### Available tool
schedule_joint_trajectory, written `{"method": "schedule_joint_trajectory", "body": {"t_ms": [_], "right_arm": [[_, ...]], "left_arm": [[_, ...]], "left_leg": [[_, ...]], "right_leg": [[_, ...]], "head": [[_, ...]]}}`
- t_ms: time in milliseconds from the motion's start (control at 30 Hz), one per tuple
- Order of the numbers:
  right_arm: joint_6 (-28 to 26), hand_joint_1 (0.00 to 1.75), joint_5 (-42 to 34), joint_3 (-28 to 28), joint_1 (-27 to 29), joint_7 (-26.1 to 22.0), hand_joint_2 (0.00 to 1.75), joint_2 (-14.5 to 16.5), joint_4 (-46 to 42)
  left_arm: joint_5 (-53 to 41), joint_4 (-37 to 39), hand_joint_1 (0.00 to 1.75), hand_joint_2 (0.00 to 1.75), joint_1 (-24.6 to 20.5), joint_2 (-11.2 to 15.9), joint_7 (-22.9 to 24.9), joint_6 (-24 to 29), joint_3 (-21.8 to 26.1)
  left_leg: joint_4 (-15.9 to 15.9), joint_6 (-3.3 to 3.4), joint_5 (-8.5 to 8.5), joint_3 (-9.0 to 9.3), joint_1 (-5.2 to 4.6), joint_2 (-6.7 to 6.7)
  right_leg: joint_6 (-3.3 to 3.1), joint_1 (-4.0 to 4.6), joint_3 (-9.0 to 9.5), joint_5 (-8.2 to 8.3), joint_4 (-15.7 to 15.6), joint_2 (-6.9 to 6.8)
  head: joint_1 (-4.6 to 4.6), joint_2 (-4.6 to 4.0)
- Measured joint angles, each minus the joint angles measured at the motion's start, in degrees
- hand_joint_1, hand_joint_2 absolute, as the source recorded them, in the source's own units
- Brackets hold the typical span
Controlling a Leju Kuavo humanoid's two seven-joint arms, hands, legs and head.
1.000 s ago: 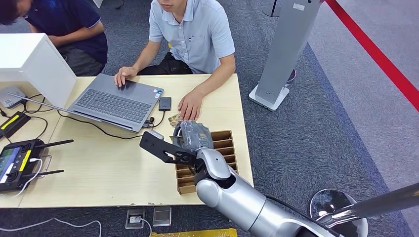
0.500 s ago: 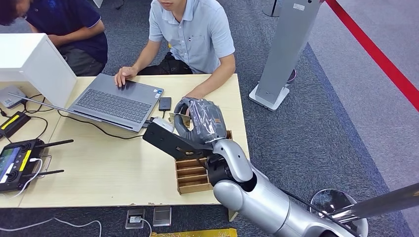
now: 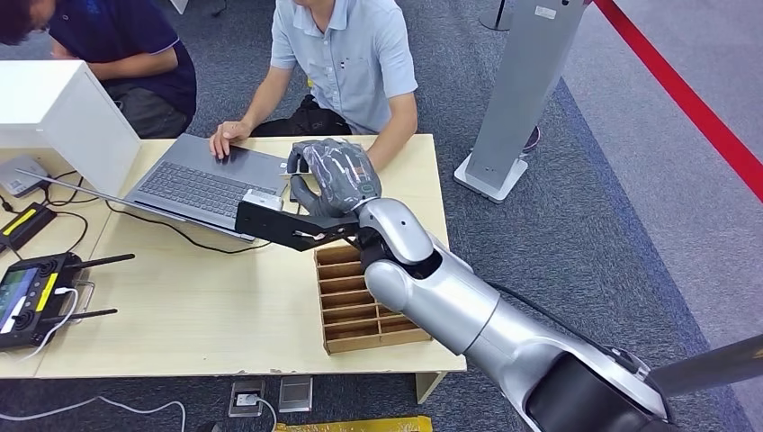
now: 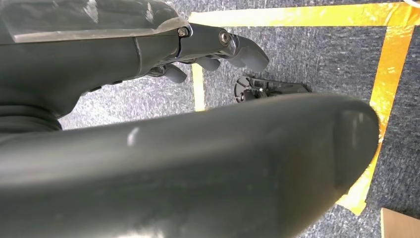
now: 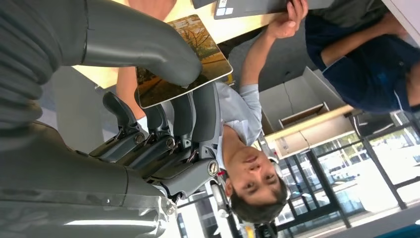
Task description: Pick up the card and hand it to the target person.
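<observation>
My right hand (image 3: pixel 331 175) is raised over the far side of the table, just in front of the person in the light blue shirt (image 3: pixel 346 54). In the right wrist view the card (image 5: pixel 183 59), printed with an autumn tree picture, is pinched between the thumb (image 5: pixel 143 47) and the dark fingers (image 5: pixel 188 119), and its printed side faces away from that person. In the head view the back of my hand hides the card. That person's one hand (image 3: pixel 225 139) rests on the laptop. My left hand (image 4: pixel 148 54) hangs over the carpet, fingers loosely apart, holding nothing.
A cardboard divider box (image 3: pixel 360 301) lies under my right forearm. On the table's left stand a laptop (image 3: pixel 202 184), cables, a remote controller (image 3: pixel 31 288) and a white box (image 3: pixel 54 112). A second person in dark blue (image 3: pixel 117 36) sits at the far left. A grey stand (image 3: pixel 517 99) is on the right.
My right hand has lifted from over the divider box and moved away from me toward the seated person, carrying the card. That person's hand is still on the table, behind my right hand.
</observation>
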Motion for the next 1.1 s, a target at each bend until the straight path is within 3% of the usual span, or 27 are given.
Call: {"method": "schedule_joint_trajectory", "body": {"t_ms": [367,733,867,1100], "right_arm": [[2.10,1.48,-0.86,1.85,-6.94,-2.22,1.75,6.65,19.71],[2.75,1.48,-0.18,3.57,-9.77,-1.32,1.75,8.58,27.15],[2.76,0.00,-0.14,4.17,-9.91,-1.51,1.75,8.96,28.63],[2.43,0.00,-0.34,4.98,-9.97,-2.01,1.75,9.33,30.01]], "left_arm": [[0.24,0.01,0.00,0.00,-0.15,0.11,-0.11,-0.50,-1.04],[1.10,0.01,0.00,0.00,0.36,0.13,-0.69,-0.50,-1.29],[1.21,0.01,0.00,0.00,0.38,0.13,-0.66,-0.67,-1.41],[1.19,0.01,0.00,0.00,0.42,0.14,-0.67,-0.79,-1.50]], "left_leg": [[0.00,0.00,0.00,-0.01,0.00,0.01],[0.00,0.00,0.00,0.00,0.00,0.01],[0.00,0.00,0.00,0.00,0.00,0.01],[0.00,0.00,0.00,0.01,0.00,0.01]], "right_leg": [[0.00,0.00,-0.03,0.00,-0.02,0.01],[0.00,0.00,-0.03,0.00,-0.02,0.02],[0.00,0.00,-0.04,0.00,-0.02,0.02],[0.00,0.00,-0.03,0.00,-0.02,0.02]], "head": [[0.03,0.00],[0.05,0.00],[0.04,0.00],[0.03,0.00]]}}
